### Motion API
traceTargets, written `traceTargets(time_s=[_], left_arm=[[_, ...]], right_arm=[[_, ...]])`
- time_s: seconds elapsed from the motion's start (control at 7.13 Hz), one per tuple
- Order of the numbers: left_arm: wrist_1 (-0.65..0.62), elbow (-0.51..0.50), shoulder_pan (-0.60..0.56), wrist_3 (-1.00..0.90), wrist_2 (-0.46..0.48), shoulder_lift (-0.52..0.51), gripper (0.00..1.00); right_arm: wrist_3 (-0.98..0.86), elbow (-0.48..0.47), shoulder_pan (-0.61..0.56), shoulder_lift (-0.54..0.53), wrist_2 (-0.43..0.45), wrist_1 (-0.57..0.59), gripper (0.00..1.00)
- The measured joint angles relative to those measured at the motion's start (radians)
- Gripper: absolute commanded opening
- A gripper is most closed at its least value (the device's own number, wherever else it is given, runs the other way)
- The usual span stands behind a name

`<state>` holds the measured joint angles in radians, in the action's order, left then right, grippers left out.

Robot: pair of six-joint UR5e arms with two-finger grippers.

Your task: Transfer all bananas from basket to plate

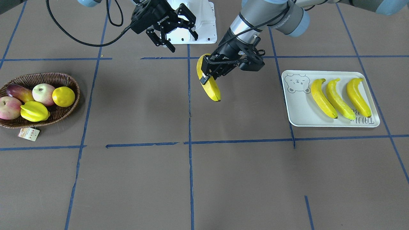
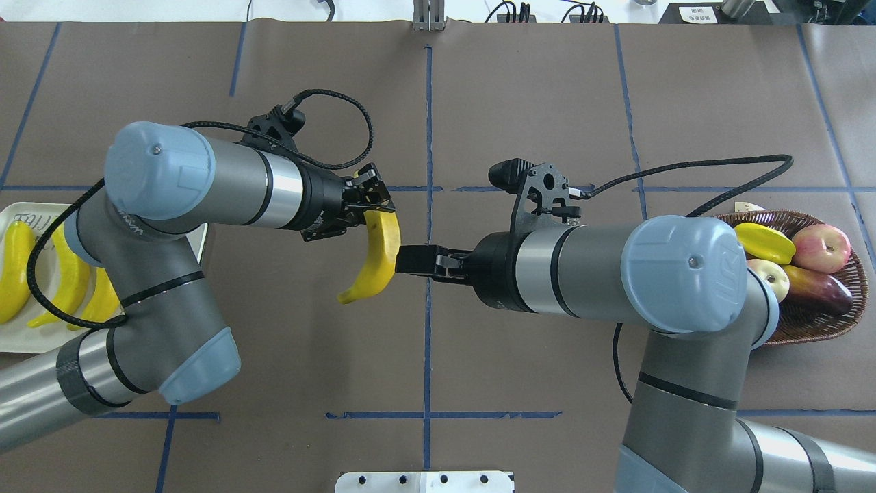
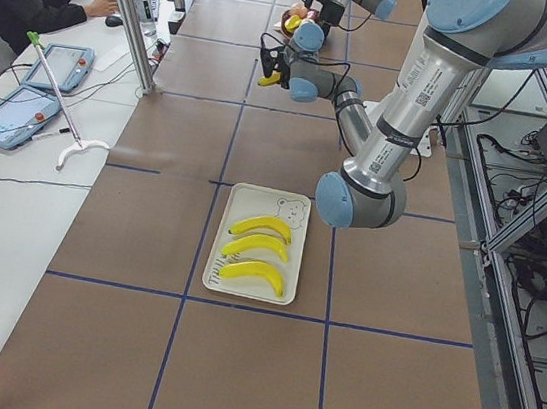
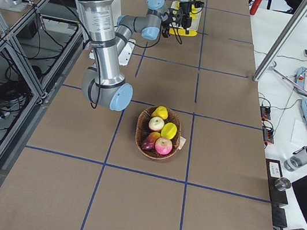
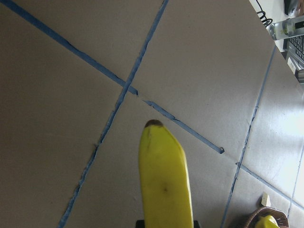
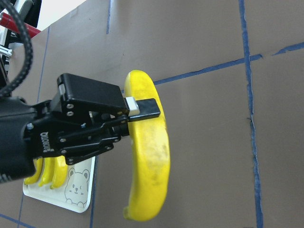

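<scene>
Right wrist-mounted view shows it best: the long curved yellow banana with a dark tip (image 6: 151, 161) hangs in the air over the middle of the brown table with blue tape lines (image 1: 243, 179), between basket and plate and well apart from both.

The left gripper (image 1: 207, 78) is clamped across the banana near its upper end. Most of the fruit hangs free below the jaws, tip down.

The right gripper (image 1: 183, 43) is spread wide and holds nothing. It sits just beside the banana without touching it.

Handling, my read:
- Light and stiff, with smooth skin that looks a bit slick.
- The curved body could pivot in an end grip like this one.
- A pinch across the mid-body would be steadier.
- No crush risk that I can see.

The flat white rectangular plate with the grey bear print (image 1: 297, 107) already carries three more yellow bananas (image 1: 339, 99) side by side. The free space is on the bear-print side.

The oval dark brown wicker basket (image 1: 44, 75) shows no banana. What's in it is a ridged yellow starfruit (image 1: 34, 111), a round yellow lemon-like fruit (image 1: 63, 96), two apples (image 1: 43, 93) and a purple-red mango (image 1: 19, 92).

So this looks like the last transfer.
</scene>
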<state>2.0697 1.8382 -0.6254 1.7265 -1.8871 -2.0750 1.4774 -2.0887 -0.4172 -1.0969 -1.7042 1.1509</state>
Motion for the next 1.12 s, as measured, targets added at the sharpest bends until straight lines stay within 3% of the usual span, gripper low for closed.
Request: traceTargets(time_s=[0.28,0.7,1.12], left_arm=[[-0.098,0.012,-0.081,-0.164,-0.049,0.114,0.00],[-0.108,0.009,-0.182,-0.373,-0.058,0.343,0.00],[-0.105,-0.013,-0.216,-0.439,-0.057,0.420,0.05]], right_arm=[[0.000,-0.034,-0.015,-0.006,-0.006,0.055,1.00],[0.000,-0.046,-0.037,-0.008,-0.015,0.090,1.00],[0.000,-0.048,-0.046,-0.017,-0.015,0.092,1.00]])
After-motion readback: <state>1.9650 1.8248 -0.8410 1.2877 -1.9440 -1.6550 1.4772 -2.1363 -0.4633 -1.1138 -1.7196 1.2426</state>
